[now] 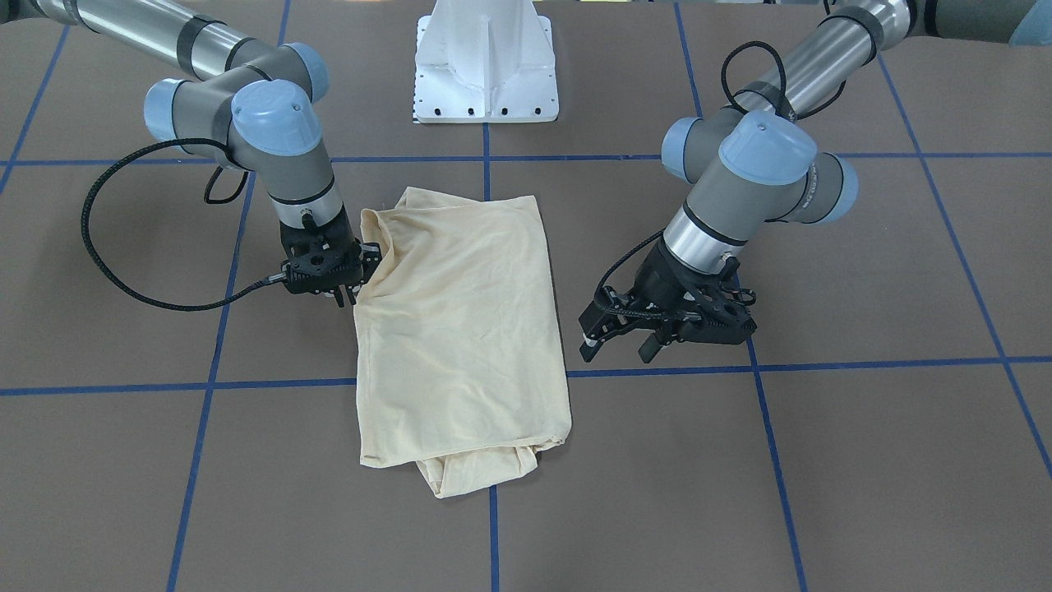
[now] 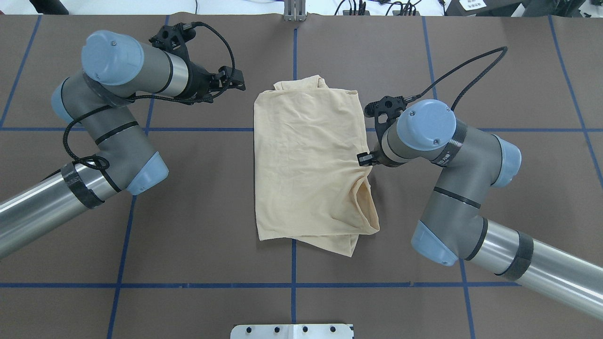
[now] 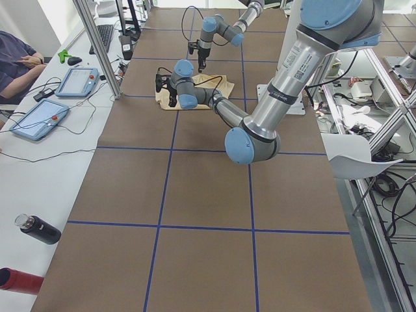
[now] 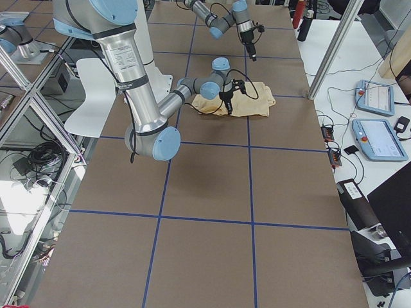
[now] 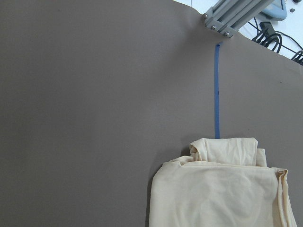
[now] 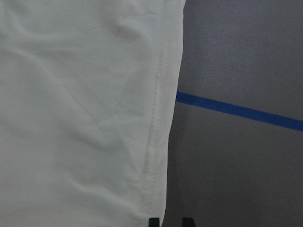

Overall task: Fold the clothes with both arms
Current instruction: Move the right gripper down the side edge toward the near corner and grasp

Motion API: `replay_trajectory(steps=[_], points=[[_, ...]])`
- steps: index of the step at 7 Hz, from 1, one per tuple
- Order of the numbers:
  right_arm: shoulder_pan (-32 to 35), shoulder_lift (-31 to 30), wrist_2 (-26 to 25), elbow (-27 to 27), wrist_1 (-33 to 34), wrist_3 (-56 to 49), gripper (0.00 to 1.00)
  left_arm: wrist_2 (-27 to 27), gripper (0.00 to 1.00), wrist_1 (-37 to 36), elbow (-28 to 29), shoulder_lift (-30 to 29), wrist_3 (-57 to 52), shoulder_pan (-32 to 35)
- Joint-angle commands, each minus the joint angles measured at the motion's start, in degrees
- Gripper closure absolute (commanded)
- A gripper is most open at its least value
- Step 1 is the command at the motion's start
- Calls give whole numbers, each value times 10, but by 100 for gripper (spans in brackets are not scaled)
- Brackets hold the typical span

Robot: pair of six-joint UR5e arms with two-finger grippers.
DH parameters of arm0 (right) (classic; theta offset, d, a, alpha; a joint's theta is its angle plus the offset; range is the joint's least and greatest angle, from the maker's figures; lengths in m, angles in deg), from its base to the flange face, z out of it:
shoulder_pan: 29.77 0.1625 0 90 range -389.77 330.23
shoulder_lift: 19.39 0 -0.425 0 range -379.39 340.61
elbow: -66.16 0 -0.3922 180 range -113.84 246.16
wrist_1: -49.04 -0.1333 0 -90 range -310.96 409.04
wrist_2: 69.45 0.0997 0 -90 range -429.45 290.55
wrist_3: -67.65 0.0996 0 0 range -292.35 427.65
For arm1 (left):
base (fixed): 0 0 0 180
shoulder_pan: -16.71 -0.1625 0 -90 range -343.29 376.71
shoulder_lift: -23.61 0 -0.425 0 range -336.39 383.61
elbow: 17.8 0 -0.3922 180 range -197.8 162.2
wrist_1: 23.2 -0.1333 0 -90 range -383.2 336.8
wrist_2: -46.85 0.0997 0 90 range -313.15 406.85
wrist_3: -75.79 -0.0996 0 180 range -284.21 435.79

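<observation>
The pale cream-yellow shirt (image 1: 460,312) (image 2: 306,160) lies folded into a rough rectangle at the table's middle, its print hidden. My right gripper (image 1: 368,261) (image 2: 363,159) sits at the shirt's side edge, just opening at the hem. The cloth rises toward it and gapes into a pocket just beside it. In the right wrist view the stitched hem of the shirt (image 6: 80,118) runs down to the close-set fingertips (image 6: 154,221). My left gripper (image 1: 618,352) (image 2: 238,79) hovers open and empty, a short way off the opposite edge. The left wrist view shows the shirt (image 5: 222,194) from that side.
The white base pedestal (image 1: 485,66) (image 2: 292,331) stands behind the shirt. Blue tape lines (image 1: 657,372) grid the brown table. An aluminium post (image 5: 227,19) stands at the far edge. Beside the table are a seated person (image 3: 19,62), tablets (image 3: 39,120) and bottles (image 3: 39,227).
</observation>
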Motion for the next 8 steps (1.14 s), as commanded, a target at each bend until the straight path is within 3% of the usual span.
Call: replay_trajectory(steps=[1, 3, 5, 7, 8], points=[[0, 5, 6, 12, -3, 8, 0, 0, 1, -1, 0, -1, -1, 0], [-26, -3, 7, 32, 5, 11, 0, -1, 1, 0, 0, -1, -1, 0], [-61, -5, 11, 65, 78, 12, 1, -1, 1, -1, 0, -1, -1, 0], [-90, -9, 11, 61, 82, 41, 16, -1, 1, 0, 0, 0, 0, -2], [-92, -9, 12, 59, 83, 42, 30, -1, 1, 1, 0, 0, 0, -2]])
